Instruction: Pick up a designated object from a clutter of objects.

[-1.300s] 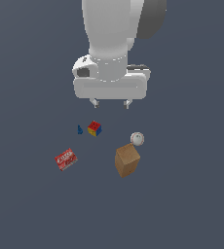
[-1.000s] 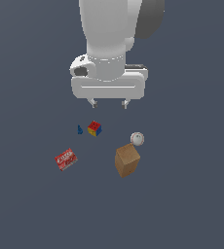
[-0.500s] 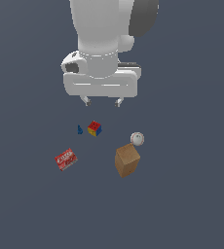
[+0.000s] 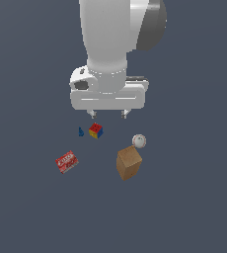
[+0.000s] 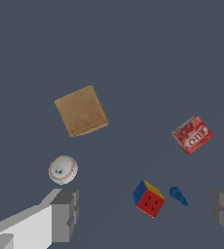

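Observation:
The tan-brown box (image 4: 129, 163) stands upright on the dark floor; it also shows in the wrist view (image 5: 81, 111). My gripper (image 4: 108, 115) is open and empty. It hovers above the clutter, behind the box and toward the exterior view's left of it, nearest the red-yellow-blue cube (image 4: 95, 131). In the wrist view its two fingers (image 5: 65, 214) stand wide apart with the cube (image 5: 149, 198) between them, far below. The white ball (image 4: 139, 141) lies just behind the box.
A tiny blue piece (image 4: 80, 131) sits beside the cube. A flat red printed box (image 4: 66, 161) lies toward the exterior view's left. In the wrist view I see the ball (image 5: 63, 169), the blue piece (image 5: 178, 195) and the red box (image 5: 192, 134).
My gripper has shifted a little toward the exterior view's left and come lower over the clutter. It stays open. No object has moved.

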Action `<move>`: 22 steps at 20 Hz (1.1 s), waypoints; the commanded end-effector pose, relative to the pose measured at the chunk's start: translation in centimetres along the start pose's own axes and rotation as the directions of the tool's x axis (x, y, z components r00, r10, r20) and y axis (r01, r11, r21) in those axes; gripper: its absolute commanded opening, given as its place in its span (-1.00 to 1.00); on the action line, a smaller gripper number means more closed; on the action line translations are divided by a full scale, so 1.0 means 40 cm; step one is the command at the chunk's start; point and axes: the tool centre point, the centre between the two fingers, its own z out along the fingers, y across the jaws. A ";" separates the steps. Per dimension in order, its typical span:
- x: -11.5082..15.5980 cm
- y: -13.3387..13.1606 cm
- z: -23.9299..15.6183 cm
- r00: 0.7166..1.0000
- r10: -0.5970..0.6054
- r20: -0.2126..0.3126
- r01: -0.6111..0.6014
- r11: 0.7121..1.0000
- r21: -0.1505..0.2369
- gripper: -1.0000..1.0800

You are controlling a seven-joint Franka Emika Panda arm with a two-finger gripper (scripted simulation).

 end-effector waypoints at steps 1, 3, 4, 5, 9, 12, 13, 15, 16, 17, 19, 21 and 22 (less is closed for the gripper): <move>0.024 -0.018 0.029 0.999 -0.046 0.003 0.047 0.999 -0.002 0.92; 0.046 -0.036 0.058 0.996 -0.091 0.006 0.091 0.996 -0.004 0.92; 0.058 -0.046 0.075 0.993 -0.116 0.008 0.116 0.993 -0.004 0.92; 0.070 -0.057 0.093 0.990 -0.142 0.009 0.142 0.990 -0.004 0.92; 0.115 -0.101 0.164 0.970 -0.242 0.015 0.242 0.970 -0.002 0.92; 0.138 -0.130 0.210 0.954 -0.301 0.018 0.301 0.954 0.001 0.92; 0.145 -0.138 0.223 0.948 -0.317 0.018 0.317 0.948 0.003 0.92; 0.155 -0.152 0.246 0.938 -0.345 0.019 0.345 0.939 0.005 0.92; 0.159 -0.158 0.256 0.934 -0.357 0.020 0.357 0.934 0.006 0.92; 0.163 -0.164 0.264 0.930 -0.367 0.020 0.367 0.930 0.007 0.92; 0.169 -0.173 0.278 0.923 -0.384 0.020 0.384 0.923 0.009 0.92; 0.172 -0.178 0.288 0.919 -0.395 0.021 0.394 0.919 0.010 0.92; 0.174 -0.180 0.291 0.917 -0.398 0.021 0.398 0.917 0.010 0.92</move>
